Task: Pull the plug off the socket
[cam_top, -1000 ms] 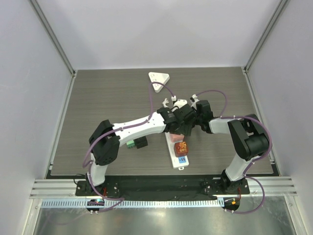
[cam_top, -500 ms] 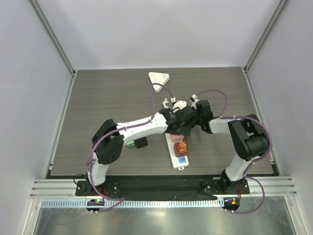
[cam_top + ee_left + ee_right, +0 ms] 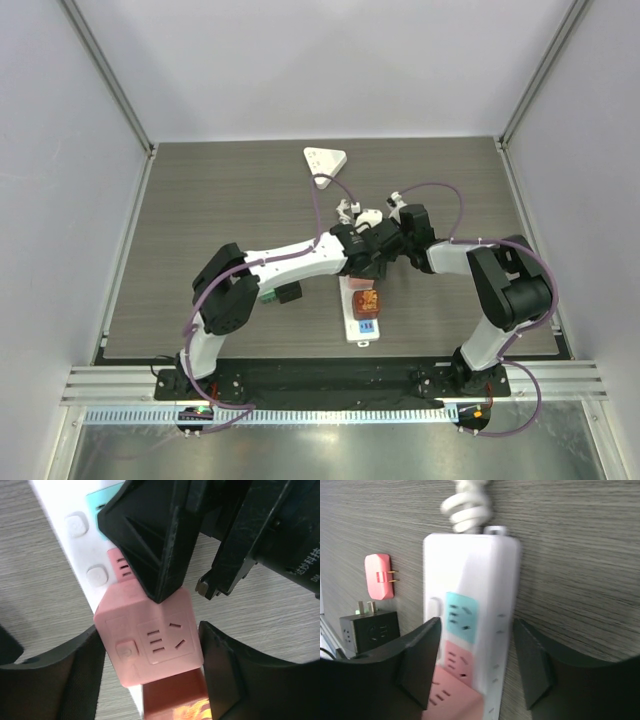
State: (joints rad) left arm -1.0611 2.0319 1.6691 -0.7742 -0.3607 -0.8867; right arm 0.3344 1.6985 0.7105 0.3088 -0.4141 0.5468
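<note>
the pink cube plug [image 3: 155,645] sits plugged into the white power strip [image 3: 480,565], directly between the two fingers [image 3: 65,675] of the left gripper [image 3: 150,632]. the fingers are opened partway, and one appears to lie against each side of the cube, gripping it. the left arm reaches forward and to the right with a bent elbow, its wrist tipped down over the strip. the right arm folds in to the left to meet it. just past the left fingertips, the right gripper [image 3: 477,625] straddles the strip across its width. it is spread wide, with a finger beside each long edge, not gripping the strip.

there is one cube of matte plastic with rounded corners, and its top carries five slots and a small square button. the single strip is glossy, with a rounded end and a coiled white cord [image 3: 467,505]. it shows one teal socket panel, one pink panel and two rounded white buttons. one orange-red plug [image 3: 367,303] stands in the strip behind the left fingers. outside the right gripper's left finger lie one small pink two-pin plug [image 3: 377,576] and one black adapter [image 3: 370,627]. everything rests on the grey wood-grain table [image 3: 200,220].
</note>
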